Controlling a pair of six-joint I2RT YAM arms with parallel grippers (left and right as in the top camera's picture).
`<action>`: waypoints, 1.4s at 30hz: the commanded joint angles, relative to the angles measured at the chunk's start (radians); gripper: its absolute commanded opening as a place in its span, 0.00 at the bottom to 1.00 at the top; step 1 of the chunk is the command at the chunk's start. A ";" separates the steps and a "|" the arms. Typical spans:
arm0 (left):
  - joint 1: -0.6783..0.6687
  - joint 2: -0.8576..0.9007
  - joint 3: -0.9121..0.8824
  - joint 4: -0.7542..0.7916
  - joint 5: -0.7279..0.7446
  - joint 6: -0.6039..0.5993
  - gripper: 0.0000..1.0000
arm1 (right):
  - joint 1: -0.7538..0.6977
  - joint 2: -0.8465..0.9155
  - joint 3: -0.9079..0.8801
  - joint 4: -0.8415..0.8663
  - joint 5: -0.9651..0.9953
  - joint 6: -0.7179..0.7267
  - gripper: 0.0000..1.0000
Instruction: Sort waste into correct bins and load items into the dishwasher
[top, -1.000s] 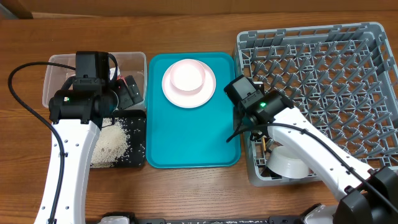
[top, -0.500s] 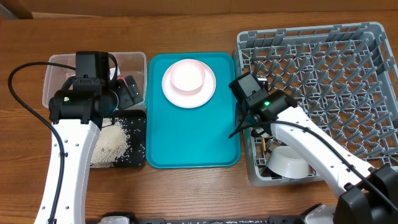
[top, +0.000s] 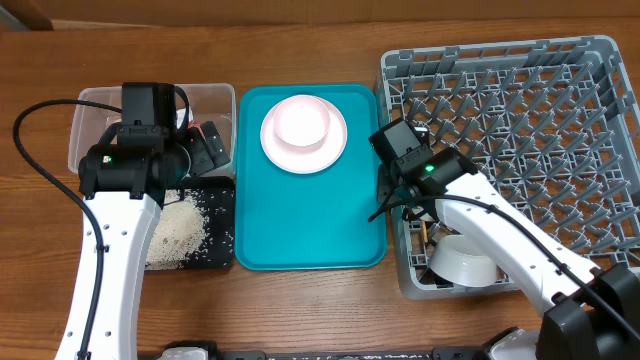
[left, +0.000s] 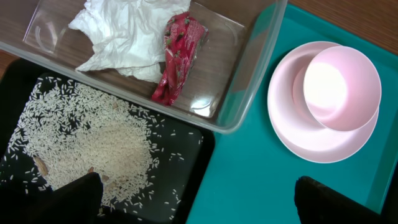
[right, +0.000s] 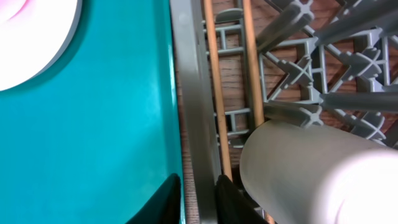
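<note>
Pink plate (left: 292, 118) with cup (left: 342, 87) on it sits toward far edge of teal tray (top: 300, 220). Both stiff, smooth, probably light and slippery (cup loose, may slide). Pinch cup wall first, then plate rim. Left fingers (left: 74, 199) spread wide, empty. Right fingers (right: 165, 199) astride rack (top: 560, 120) wall, nearly together; whether they grip it, cannot tell. Wrapper (left: 179, 59) print unreadable; no other writing readable.

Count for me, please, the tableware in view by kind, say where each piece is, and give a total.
Plate, on the teal tray: 1
Cup, on the plate: 1
Bowl, in the grey rack: 1
Chopsticks, in the rack beside the bowl: 2
Total: 5
</note>
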 joint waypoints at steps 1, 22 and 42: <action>0.004 -0.002 0.014 0.001 -0.002 0.001 1.00 | 0.000 -0.009 -0.005 0.009 -0.047 0.006 0.18; 0.004 -0.002 0.014 0.001 -0.002 0.001 1.00 | 0.000 -0.009 -0.005 0.042 -0.143 0.006 0.17; 0.004 -0.002 0.014 0.001 -0.002 0.001 1.00 | 0.002 -0.016 0.346 0.164 -0.351 -0.285 0.27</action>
